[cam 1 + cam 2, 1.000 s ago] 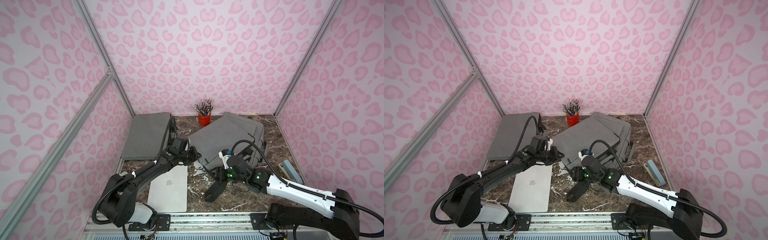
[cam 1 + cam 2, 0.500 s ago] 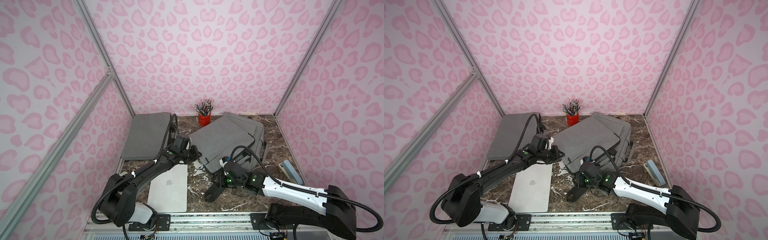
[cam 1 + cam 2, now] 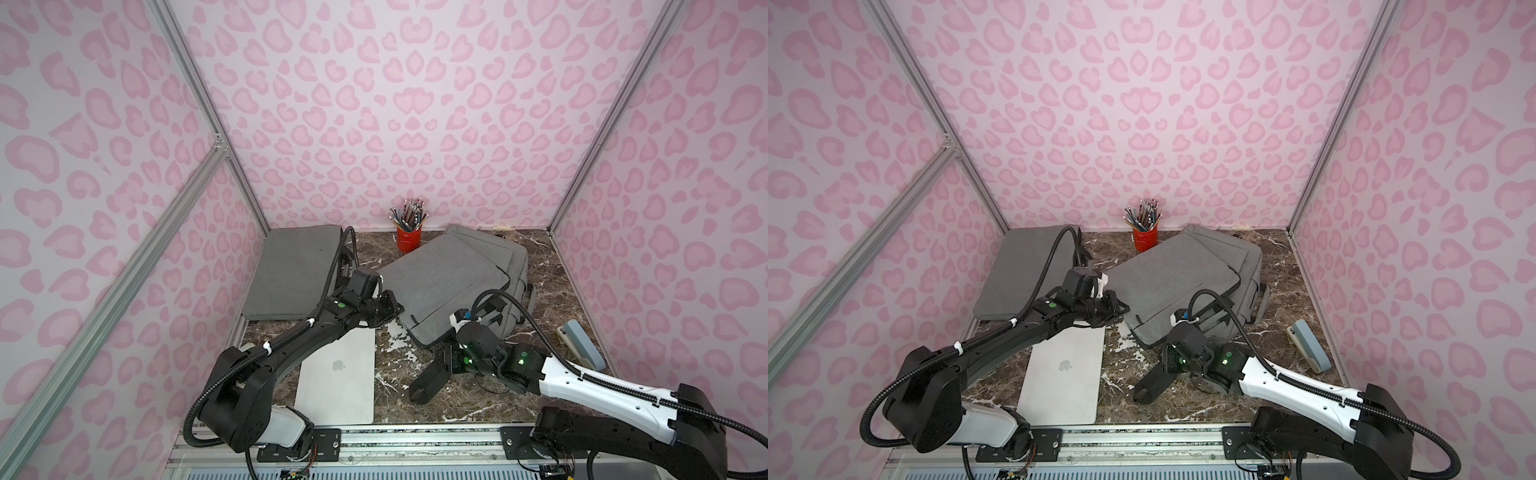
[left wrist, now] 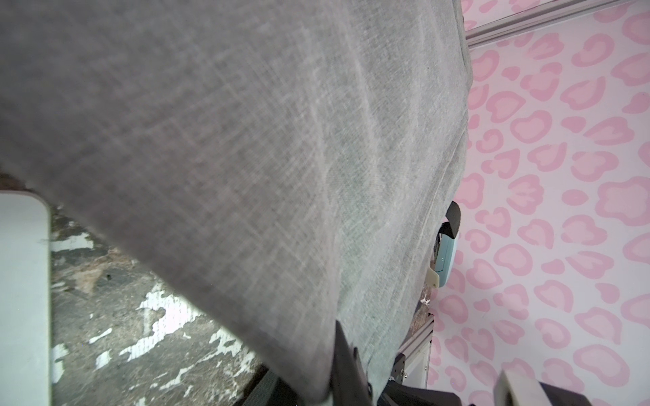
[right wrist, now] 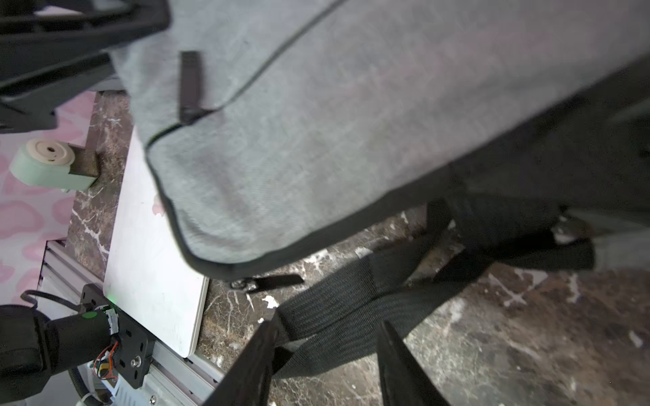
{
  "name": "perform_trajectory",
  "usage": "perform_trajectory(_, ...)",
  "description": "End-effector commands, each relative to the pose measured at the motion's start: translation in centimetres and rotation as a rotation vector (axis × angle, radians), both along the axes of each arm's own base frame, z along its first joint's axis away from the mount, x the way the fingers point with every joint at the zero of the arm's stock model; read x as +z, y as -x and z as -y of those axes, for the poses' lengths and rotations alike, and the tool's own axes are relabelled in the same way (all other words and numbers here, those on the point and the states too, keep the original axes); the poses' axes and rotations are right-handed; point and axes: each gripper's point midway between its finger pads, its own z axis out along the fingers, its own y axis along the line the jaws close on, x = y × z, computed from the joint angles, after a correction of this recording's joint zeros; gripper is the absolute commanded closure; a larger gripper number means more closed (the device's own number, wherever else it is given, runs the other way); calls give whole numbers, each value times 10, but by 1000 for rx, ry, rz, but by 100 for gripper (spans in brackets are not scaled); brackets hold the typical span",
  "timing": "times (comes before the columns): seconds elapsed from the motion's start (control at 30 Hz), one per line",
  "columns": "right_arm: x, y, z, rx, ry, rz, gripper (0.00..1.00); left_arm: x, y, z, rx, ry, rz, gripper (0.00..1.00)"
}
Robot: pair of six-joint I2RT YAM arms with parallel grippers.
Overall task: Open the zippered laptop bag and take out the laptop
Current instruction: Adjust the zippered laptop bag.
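Left gripper (image 3: 388, 307) pinched shut on the grey laptop bag (image 3: 449, 278) corner. Right gripper (image 5: 327, 355) half open above the black shoulder strap (image 5: 351, 305). Silver laptop (image 3: 338, 376) out, flat beside both jaws.

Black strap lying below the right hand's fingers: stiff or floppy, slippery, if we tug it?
Probably floppy: the strap is flat woven webbing, doubled over itself on the table. Its coarse weave likely grips well, not slippery. A tug would probably drag the laptop bag too, since the strap runs under its edge.
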Motion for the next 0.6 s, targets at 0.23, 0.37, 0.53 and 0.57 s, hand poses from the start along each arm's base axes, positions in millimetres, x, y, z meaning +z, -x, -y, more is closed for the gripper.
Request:
perform_trajectory(0.23,3,1,-34,135,-60,148,57,15,-9,6,-20,23,70,98)
perform_trajectory(0.37,-1,3,-38,152,-88,177,59,15,-10,8,-24,30,68,98)
perform_trajectory(0.53,-2,5,-41,156,-165,202,62,15,-10,9,-26,33,67,98)
perform_trajectory(0.57,-2,4,-41,156,-164,207,62,16,-10,9,-27,33,68,98)
